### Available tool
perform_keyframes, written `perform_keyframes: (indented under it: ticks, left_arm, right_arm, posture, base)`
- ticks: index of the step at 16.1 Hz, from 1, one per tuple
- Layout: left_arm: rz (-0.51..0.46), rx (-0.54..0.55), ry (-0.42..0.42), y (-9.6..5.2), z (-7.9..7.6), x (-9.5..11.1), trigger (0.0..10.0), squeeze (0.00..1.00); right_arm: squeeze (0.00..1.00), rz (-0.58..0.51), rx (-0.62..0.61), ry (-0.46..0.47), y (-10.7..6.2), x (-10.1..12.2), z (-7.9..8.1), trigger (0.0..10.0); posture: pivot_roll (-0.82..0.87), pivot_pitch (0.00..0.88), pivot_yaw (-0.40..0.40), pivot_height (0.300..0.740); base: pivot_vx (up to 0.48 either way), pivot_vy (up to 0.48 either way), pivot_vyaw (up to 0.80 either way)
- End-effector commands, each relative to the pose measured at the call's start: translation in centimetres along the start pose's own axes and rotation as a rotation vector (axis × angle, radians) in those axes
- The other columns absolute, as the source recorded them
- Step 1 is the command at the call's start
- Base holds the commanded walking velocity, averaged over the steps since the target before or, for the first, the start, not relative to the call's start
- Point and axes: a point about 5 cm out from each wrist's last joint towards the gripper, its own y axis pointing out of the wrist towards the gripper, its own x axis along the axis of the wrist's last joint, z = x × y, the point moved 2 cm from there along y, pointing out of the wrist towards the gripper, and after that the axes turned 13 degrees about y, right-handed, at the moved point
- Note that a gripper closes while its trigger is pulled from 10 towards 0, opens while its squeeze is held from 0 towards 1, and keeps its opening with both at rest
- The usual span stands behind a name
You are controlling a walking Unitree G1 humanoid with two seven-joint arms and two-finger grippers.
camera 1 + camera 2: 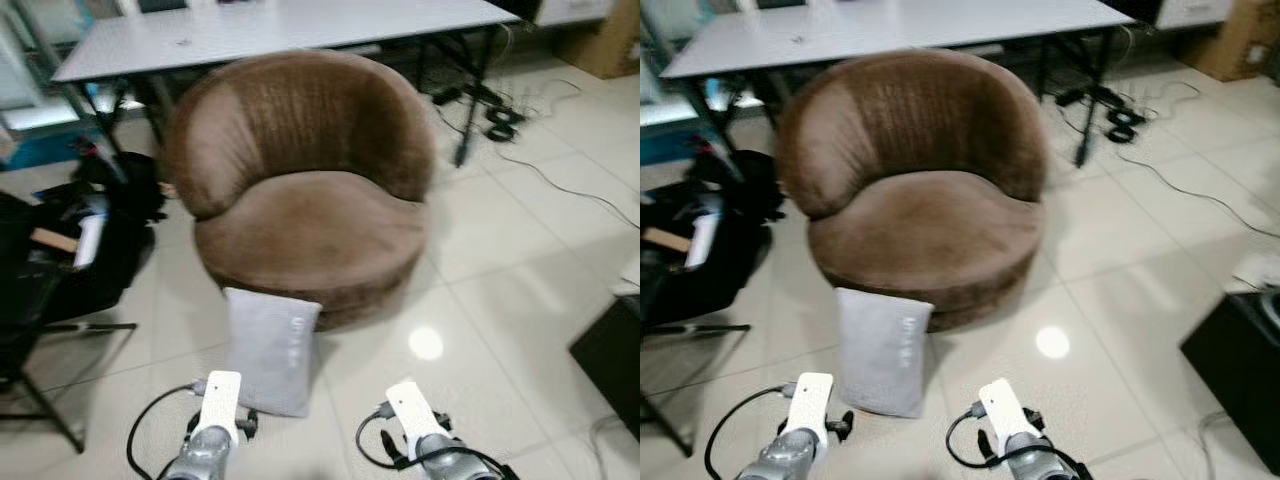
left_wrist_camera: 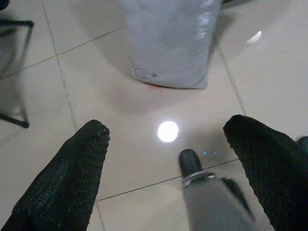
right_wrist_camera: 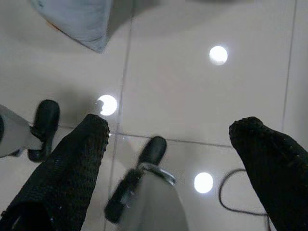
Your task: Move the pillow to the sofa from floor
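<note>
Nearest to you, both arms reached forward and low over the tiled floor (image 1: 500,260). Your left gripper (image 2: 166,144) pointed down at the tiles with its two black fingers (image 2: 72,173) spread wide and nothing between them; the right gripper (image 3: 168,144) was likewise released, fingers (image 3: 72,163) apart over bare floor. Just ahead of your left arm, the grey pillow (image 1: 270,348) stood upright on the floor, leaning against the front base of the brown sofa (image 1: 300,180), untouched by either gripper. The sofa's round seat lay empty behind it. To your left sat a pile of black bags (image 1: 80,250); to your right, a black box (image 1: 612,360). Farthest off stood a white table (image 1: 280,30), with cables (image 1: 560,185) trailing across the floor beneath and beside it.
</note>
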Motion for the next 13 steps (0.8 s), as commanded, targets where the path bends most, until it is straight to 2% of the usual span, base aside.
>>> perform_keyframes:
  ticks: [1, 7, 12, 13]
  left_arm:
    - [0.007, 0.026, -0.012, -0.05, 0.81, -0.42, 10.0, 0.0]
    - [0.018, 0.026, -0.047, -0.08, 0.66, -0.64, 10.0, 0.0]
    - [0.002, 0.003, -0.06, -0.09, 0.46, -0.53, 10.0, 0.0]
    - [-0.011, -0.004, -0.061, -0.1, 0.43, -0.41, 10.0, 0.0]
  right_arm:
    - [0.0, -0.012, 0.024, 0.01, 0.04, 0.37, 0.77, 10.0]
    - [0.0, -0.011, 0.023, 0.016, 0.03, 0.26, 0.72, 10.0]
    - [0.0, -0.007, 0.021, 0.021, 0.02, 0.18, 0.68, 10.0]
    - [0.0, -0.007, 0.021, 0.022, 0.02, 0.18, 0.68, 10.0]
  posture:
    - [-0.12, 0.0, 0.093, 0.74]
    - [-0.12, 0.0, 0.094, 0.74]
    - [-0.12, 0.0, 0.094, 0.74]
    - [-0.12, 0.0, 0.094, 0.74]
  base:
    - [0.0, 0.42, 0.0]
    - [-0.325, 0.355, 0.0]
    - [0.0, 0.473, 0.0]
    - [0.0, 0.0, 0.0]
